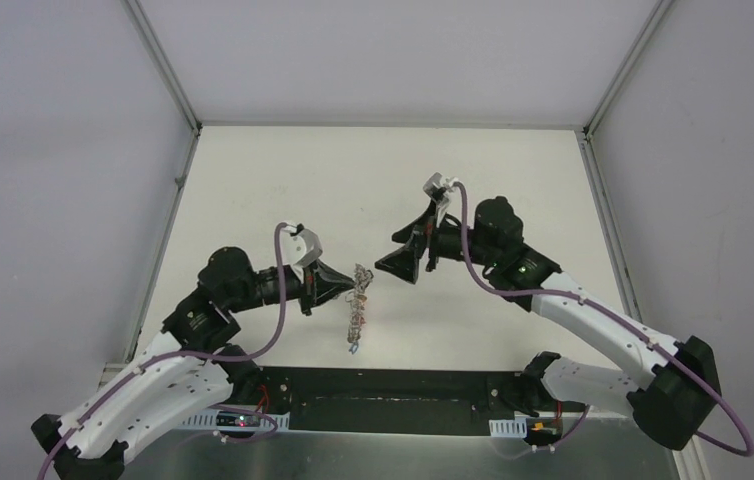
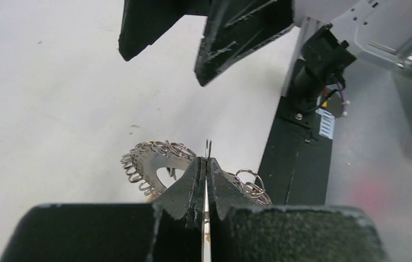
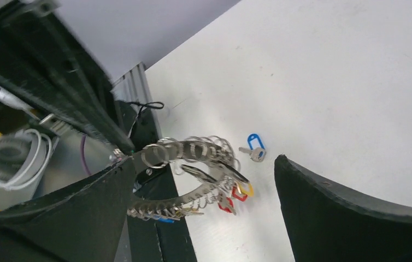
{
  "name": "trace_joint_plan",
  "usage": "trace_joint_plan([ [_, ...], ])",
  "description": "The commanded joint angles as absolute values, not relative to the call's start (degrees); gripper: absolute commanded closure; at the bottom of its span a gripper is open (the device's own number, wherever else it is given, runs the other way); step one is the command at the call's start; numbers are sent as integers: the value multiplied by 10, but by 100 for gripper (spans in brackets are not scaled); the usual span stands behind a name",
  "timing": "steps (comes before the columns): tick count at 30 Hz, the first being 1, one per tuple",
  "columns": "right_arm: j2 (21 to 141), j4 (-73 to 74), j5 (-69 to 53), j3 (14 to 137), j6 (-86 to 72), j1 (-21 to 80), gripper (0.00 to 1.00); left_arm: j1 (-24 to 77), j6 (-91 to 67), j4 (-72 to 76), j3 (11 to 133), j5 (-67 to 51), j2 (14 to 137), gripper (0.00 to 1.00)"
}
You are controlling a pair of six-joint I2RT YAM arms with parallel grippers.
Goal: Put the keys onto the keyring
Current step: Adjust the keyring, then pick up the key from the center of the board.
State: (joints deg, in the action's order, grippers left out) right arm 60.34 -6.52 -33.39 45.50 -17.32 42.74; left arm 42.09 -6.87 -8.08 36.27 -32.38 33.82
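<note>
The keyring (image 1: 357,302), a large grey metal ring fringed with small silver rings and keys, hangs in the air from my left gripper (image 1: 345,287), which is shut on its edge. In the left wrist view the fingers (image 2: 190,180) pinch a thin metal edge, with the keyring (image 2: 152,161) behind them. My right gripper (image 1: 400,268) is open and empty, just right of the ring. In the right wrist view the keyring (image 3: 193,183) sits between the spread jaws of the right gripper (image 3: 204,161), carrying red and yellow heads (image 3: 236,194). A blue-headed key (image 3: 254,147) lies loose on the table beyond it. No loose yellow key shows.
A black base plate (image 1: 393,385) runs along the near table edge under the keyring, also seen in the left wrist view (image 2: 294,158). Grey enclosure walls and aluminium rails (image 1: 168,75) bound the white table (image 1: 383,180). Purple cables loop over both arms.
</note>
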Motion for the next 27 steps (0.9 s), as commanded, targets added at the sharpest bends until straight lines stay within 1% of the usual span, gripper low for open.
trace_joint_plan([
  [1, 669, -49, -252, 514, -249, 419, 1, 427, -45, -194, 424, -179, 266, 100],
  [6, 783, 40, -250, 588, -279, 417, 1, 427, -9, -341, 517, -58, 232, 100],
  [7, 806, 56, -252, 602, -287, 417, 2, 427, 0, -365, 539, -42, 230, 100],
  [8, 827, 66, -260, 619, -290, 417, 5, 427, 14, -388, 559, -25, 229, 100],
  [11, 889, 72, -306, 639, -302, 419, 17, 427, 33, -449, 623, 23, 232, 100],
  [14, 947, 71, -339, 649, -322, 430, 30, 427, 46, -487, 657, 43, 230, 100],
  [18, 1020, 68, -353, 656, -387, 456, 56, 427, 49, -503, 672, 57, 218, 100],
  [19, 1039, 67, -352, 658, -402, 465, 59, 427, 48, -505, 671, 61, 212, 100],
  [21, 1061, 71, -344, 663, -433, 482, 64, 427, 43, -508, 665, 71, 206, 100],
  [27, 1101, 62, -304, 660, -516, 518, 64, 427, 29, -520, 650, 75, 198, 100],
])
